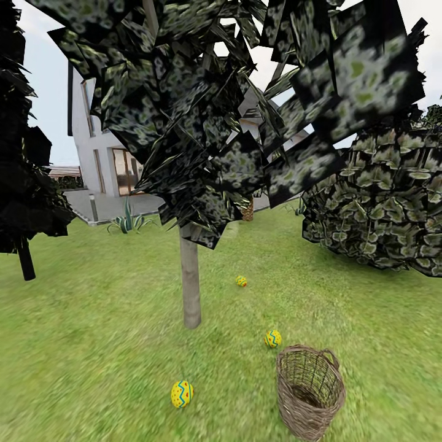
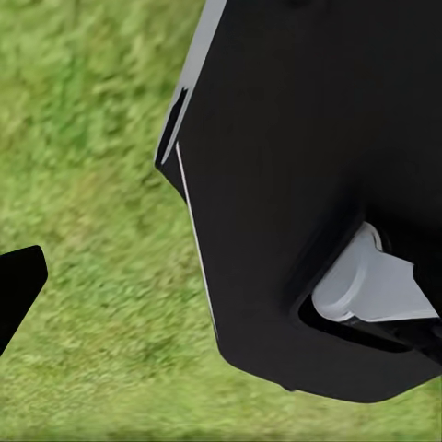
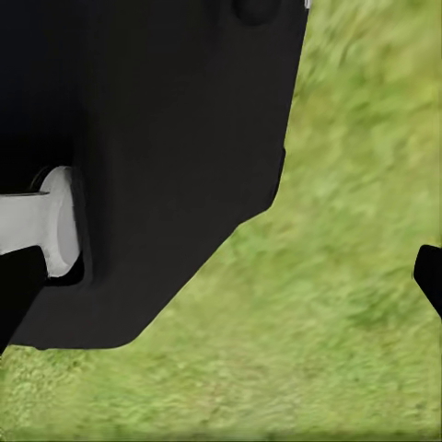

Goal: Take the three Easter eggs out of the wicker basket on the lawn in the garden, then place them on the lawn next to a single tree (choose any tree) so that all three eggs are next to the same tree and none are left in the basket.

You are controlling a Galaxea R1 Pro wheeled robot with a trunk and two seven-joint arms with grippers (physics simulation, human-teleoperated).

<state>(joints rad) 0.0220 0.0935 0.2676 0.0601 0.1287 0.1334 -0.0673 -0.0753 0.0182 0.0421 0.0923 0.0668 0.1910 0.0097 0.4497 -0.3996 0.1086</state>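
Three Easter eggs lie on the lawn point(image 1: 86, 350) around one tree, whose pale trunk point(image 1: 190, 279) rises in the middle of the head view. One egg point(image 1: 182, 393) rests in front of the trunk, a second point(image 1: 273, 338) to its right, and a third point(image 1: 241, 281) further back on the right. The wicker basket point(image 1: 309, 390) stands upright at the lower right, just in front of the second egg, and no egg shows in its dark inside. The left gripper point(image 2: 221, 295) hangs over grass with one black fingertip point(image 2: 18, 285) at the picture's edge. The right gripper point(image 3: 221, 276) does likewise, fingertip point(image 3: 429, 274) at the edge, nothing held.
A big round bush point(image 1: 380, 202) fills the right. A dark tree point(image 1: 24, 258) stands at the far left. Behind are a white house point(image 1: 101, 147), a grey patio point(image 1: 110, 205) and a spiky plant point(image 1: 127, 221). The tree's crown hangs low overhead.
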